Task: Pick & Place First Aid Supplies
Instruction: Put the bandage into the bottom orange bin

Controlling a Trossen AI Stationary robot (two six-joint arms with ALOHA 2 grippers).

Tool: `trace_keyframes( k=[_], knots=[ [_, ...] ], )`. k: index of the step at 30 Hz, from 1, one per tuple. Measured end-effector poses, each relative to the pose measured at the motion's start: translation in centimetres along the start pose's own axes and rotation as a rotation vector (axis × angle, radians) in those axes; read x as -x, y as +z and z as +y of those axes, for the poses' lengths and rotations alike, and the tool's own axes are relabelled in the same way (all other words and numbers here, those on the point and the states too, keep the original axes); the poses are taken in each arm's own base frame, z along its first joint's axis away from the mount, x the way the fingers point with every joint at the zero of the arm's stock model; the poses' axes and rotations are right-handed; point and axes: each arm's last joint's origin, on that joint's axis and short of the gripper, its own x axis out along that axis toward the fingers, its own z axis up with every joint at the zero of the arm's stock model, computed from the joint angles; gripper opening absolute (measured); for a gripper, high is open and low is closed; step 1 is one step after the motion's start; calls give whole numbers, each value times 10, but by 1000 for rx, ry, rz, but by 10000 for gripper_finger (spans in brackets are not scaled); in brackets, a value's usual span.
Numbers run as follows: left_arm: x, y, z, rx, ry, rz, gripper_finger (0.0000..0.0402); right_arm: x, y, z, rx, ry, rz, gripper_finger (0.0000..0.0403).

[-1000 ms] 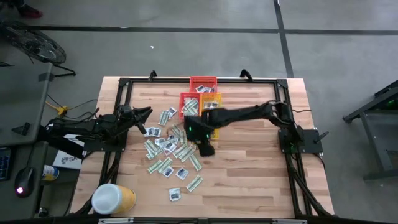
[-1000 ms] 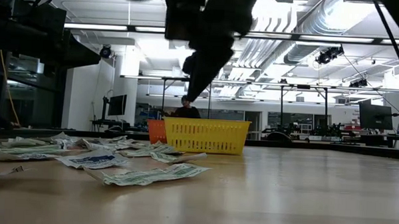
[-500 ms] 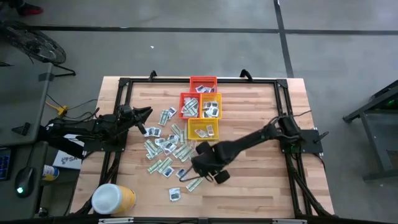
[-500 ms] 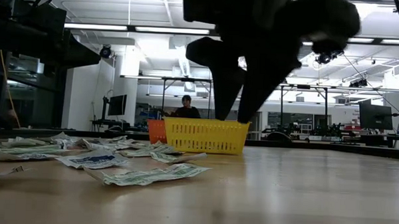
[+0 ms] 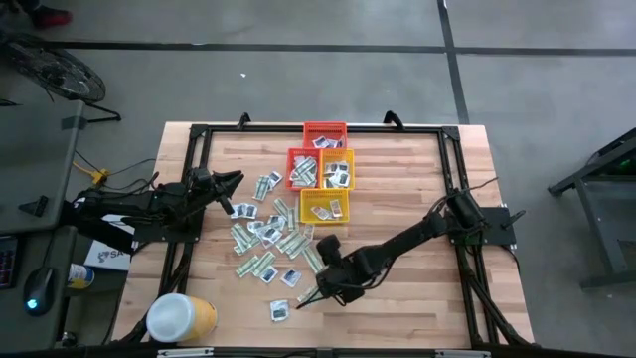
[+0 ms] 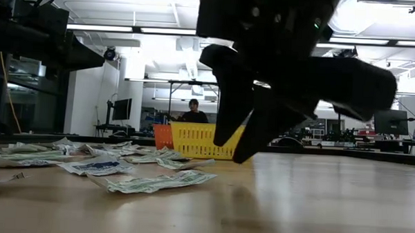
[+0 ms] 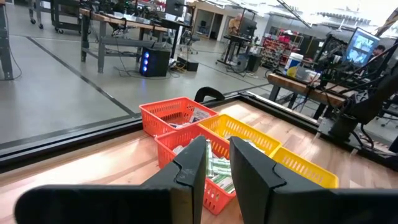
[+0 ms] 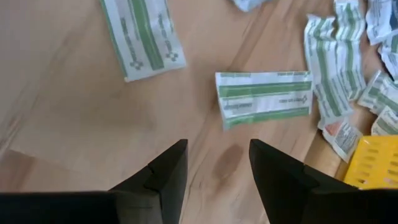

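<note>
Right gripper [image 5: 316, 290] low over the table's [image 5: 397, 308] near side, jaws apart and empty, just above a green-and-white strip packet [image 8: 264, 98]. First aid supplies [image 5: 263, 239] scattered left of the baskets [image 5: 323, 184]. Left gripper [image 5: 237, 179] parked at the left edge, fingers seemingly slightly parted.

Right gripper [image 5: 310, 294] low, jaws parted; left gripper [image 5: 235, 179] waits at table's left

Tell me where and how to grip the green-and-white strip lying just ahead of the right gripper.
The green-and-white strip lies flat on the table, set apart from the scattered pile, just ahead of the open right gripper. Best come straight down from above and pinch across its narrow width near the middle, one finger on each long edge: being thin and flat, it likely offers no side to grab.
</note>
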Motion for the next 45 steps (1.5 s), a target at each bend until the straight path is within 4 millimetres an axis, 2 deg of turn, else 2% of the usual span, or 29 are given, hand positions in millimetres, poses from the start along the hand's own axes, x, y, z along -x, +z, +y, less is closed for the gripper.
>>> trace_keyframes(
  k=[11,19,27,33,41,45],
  knots=[
    [0,0,0,0,0,0,73,-17,-10,10,97,-125,-66,161],
    [0,0,0,0,0,0,73,-23,-7,12,154,-135,-104,147],
    [0,0,0,1,0,-1,73,-31,-8,5,158,-140,-106,129],
    [0,0,0,1,0,-1,73,-34,-9,0,141,-116,-107,91],
    [0,0,0,0,0,-1,73,-35,-10,1,145,-88,-103,10],
    [0,0,0,0,0,0,73,-33,-10,0,140,-80,-108,3]
  ],
)
